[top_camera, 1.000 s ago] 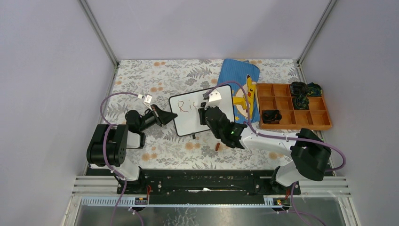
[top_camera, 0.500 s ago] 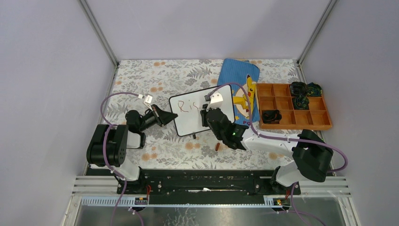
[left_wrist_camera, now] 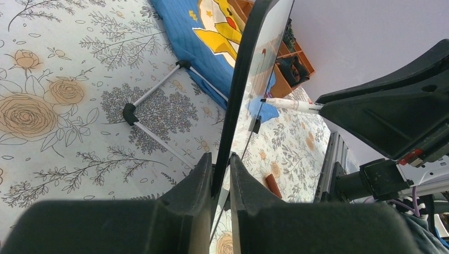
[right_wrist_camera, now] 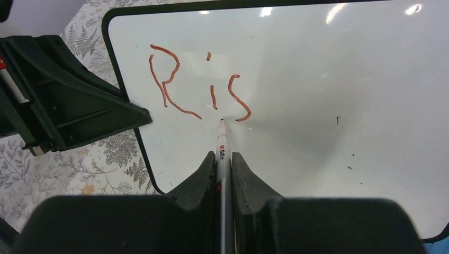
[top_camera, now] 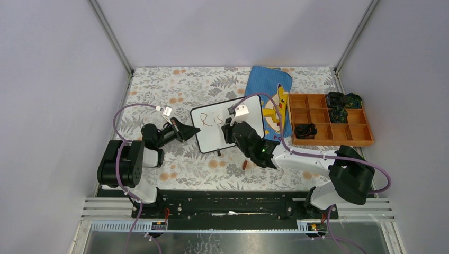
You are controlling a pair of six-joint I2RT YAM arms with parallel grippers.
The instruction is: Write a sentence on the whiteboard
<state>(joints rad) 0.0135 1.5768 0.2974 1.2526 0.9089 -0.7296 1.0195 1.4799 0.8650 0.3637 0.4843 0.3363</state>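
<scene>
Nearest us, the right tool (right_wrist_camera: 223,156) is closed tight on a red marker (right_wrist_camera: 222,142). Over the last second it has edged slightly toward 6 o'clock, so the third red letter now shows whole and the writing reads "Ris". We judge that the sentence is barely begun, with most of the white face bare toward 3 o'clock. The tip sits at the foot of the letters between "i" and "s"; we cannot tell if it touches. The whiteboard (right_wrist_camera: 328,95) stands mid-counter between the arms, propped and leaning back. Its face is turned toward 6 o'clock and its long axis runs roughly 8 to 2 o'clock. The left tool (left_wrist_camera: 219,165) is clamped on its frame at the 9 o'clock edge, steadying it. Just behind, at 1 o'clock, lies the blue pouch (top_camera: 270,84)
</scene>
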